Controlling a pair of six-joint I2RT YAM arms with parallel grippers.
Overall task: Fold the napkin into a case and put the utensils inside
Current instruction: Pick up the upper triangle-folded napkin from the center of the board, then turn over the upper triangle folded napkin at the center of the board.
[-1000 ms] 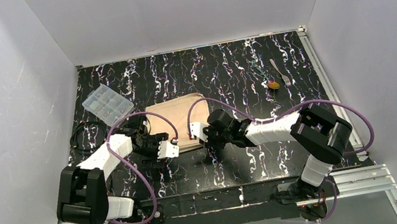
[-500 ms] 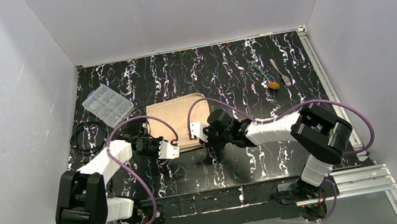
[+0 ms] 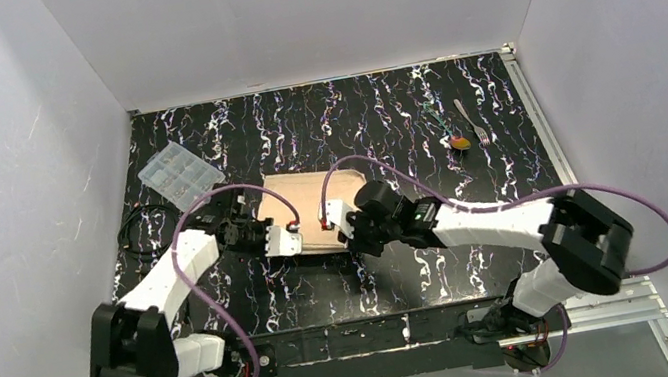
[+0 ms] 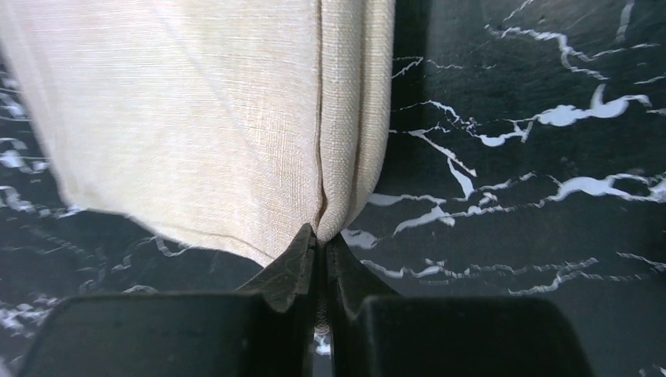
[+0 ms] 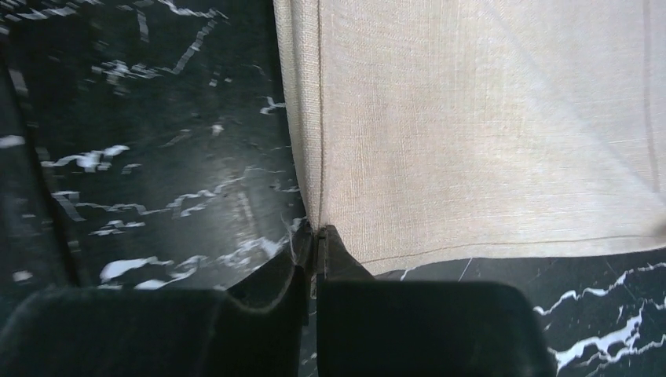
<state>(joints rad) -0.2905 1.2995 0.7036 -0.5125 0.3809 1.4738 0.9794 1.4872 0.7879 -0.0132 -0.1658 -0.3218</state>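
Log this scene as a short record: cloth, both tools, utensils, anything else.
napkin: tan, folded in layers, middle of the table
left tool: shut on napkin, near left corner
right tool: shut on napkin, near right corner
fork: far right, apart from napkin
spoon: beside fork, on its near side
box: clear plastic, far left of napkin
utensils inside napkin: no

No legible text or markings
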